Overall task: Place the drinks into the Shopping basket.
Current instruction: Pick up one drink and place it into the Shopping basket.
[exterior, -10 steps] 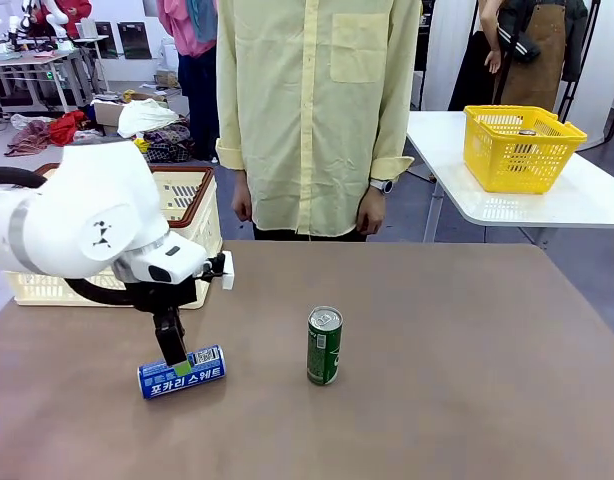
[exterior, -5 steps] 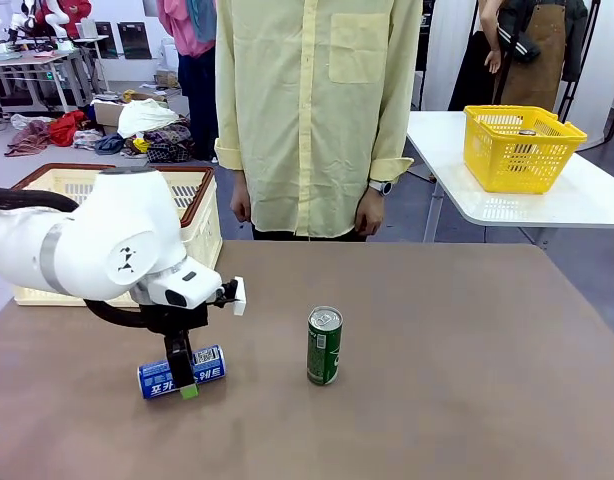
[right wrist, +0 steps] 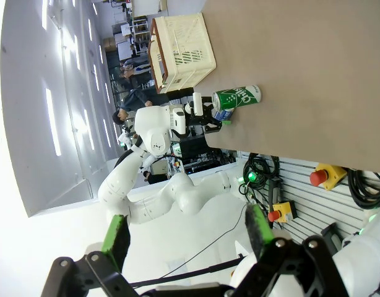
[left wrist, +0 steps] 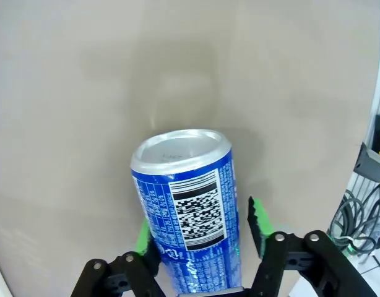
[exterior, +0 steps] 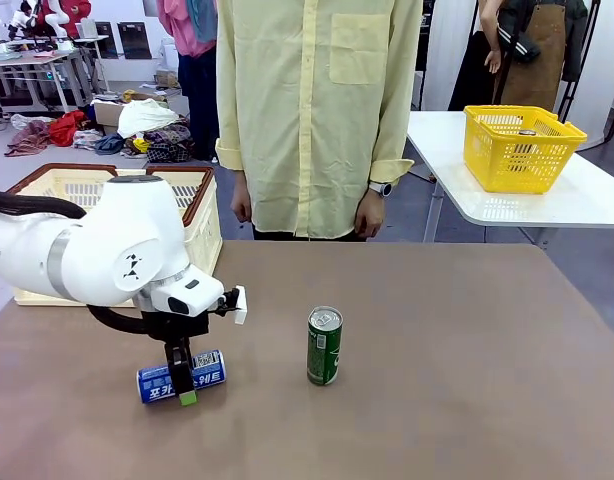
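brown matte tabletop [exterior: 437,350]; cream slotted plastic shopping basket [exterior: 202,225], brown-rimmed, at its far left. glossy blue cylindrical can [left wrist: 184,185] lies sideways between the left gripper [left wrist: 199,226] pads, one not touching. slim dark green can [exterior: 324,347] stands upright nearby. right gripper [right wrist: 187,223] gapes, empty.

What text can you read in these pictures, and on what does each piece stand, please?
"포카" and "웨트": white letters on the blue can, the middle covered.
Square code and fine print on the blue can, left wrist view: too blurred to read.
White marks on the green can: too small to read.
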Robot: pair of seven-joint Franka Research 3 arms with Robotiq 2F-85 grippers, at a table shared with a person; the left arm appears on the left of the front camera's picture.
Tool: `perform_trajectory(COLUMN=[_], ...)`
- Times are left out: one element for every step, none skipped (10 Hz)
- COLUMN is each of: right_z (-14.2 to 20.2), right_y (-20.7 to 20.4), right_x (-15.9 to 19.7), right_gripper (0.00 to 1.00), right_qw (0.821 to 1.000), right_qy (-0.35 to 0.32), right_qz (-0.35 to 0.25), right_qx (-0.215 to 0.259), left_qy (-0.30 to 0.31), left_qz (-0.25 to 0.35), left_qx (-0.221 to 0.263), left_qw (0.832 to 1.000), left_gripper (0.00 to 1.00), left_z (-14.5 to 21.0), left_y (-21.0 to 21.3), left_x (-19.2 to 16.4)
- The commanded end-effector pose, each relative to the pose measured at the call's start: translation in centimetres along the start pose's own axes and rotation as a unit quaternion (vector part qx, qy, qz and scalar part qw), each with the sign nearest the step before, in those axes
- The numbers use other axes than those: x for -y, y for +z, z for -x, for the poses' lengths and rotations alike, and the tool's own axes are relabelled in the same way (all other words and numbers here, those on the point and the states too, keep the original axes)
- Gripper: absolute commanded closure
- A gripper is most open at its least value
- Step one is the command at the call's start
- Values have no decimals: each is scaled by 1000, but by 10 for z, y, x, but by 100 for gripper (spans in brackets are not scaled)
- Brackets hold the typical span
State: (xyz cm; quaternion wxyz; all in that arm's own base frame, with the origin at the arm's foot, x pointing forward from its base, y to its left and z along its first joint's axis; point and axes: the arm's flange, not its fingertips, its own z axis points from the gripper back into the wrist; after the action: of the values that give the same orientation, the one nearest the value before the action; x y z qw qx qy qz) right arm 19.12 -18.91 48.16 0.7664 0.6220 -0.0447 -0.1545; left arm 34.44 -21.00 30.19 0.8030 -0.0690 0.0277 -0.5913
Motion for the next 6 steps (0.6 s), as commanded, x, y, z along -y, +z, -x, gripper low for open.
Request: perform_trajectory(right_z=[0,0,0,0,0,0], right_y=[1,1,1,1,1,1], right_x=[-3,-3,-3,-3,-3,-3], right_gripper=[0,0,0,0,0,0], right_qw=[1000,1000,1000,1000,1000,1000], right_qy=[3,3,3,3,3,3], right_qz=[-7,-7,-7,-7,-7,-7], right_qx=[1,1,1,1,1,1], left_qy=[-9,-8,-8,-7,-6,-8], left_qz=[14,18,18,20,23,21], left_qx=[-17,-18,-20,-20,-21,-25], left_qw=[1000,1000,1000,1000,1000,999], left_gripper=[100,100,100,100,100,100], left_z=[0,-1,-1,0,-1,-2], left_y=[-7,-9,-9,-10,-11,-10], left_x=[-4,-5,-5,-5,-5,-5])
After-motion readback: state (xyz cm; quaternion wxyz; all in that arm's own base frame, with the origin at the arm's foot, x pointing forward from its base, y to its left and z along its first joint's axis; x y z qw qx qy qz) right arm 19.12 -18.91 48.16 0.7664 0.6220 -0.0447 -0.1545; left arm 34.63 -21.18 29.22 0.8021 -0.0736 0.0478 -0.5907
